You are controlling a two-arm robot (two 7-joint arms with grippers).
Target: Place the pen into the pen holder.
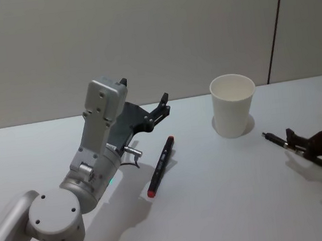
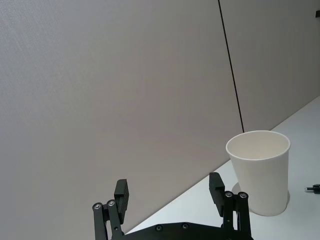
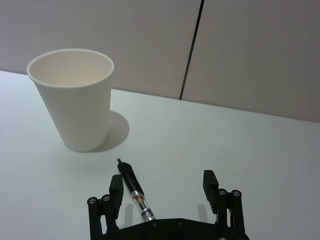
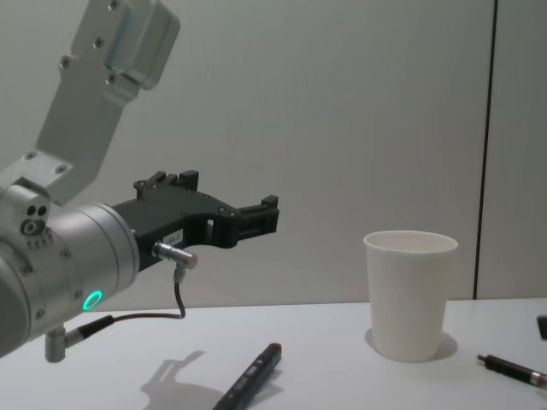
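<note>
The pen holder [image 1: 234, 110] [image 2: 260, 170] [image 3: 75, 100] [image 4: 408, 295] is a white paper cup standing upright on the table, empty as far as I can see. A slim black pen [image 1: 278, 141] [image 3: 134, 192] [image 4: 513, 369] lies on the table to its right. My right gripper [image 1: 310, 129] [image 3: 163, 186] is open low over that pen, which lies between the fingers close to one of them. A black marker with red ends [image 1: 161, 165] [image 4: 252, 376] lies at the table's middle. My left gripper [image 1: 145, 92] [image 2: 169, 191] [image 4: 231, 201] hangs open and empty above the table, left of the cup.
The white table [image 1: 216, 207] runs back to a plain grey wall with a dark vertical seam [image 1: 275, 25]. The left arm's large grey body [image 1: 91, 168] rises over the table's front left.
</note>
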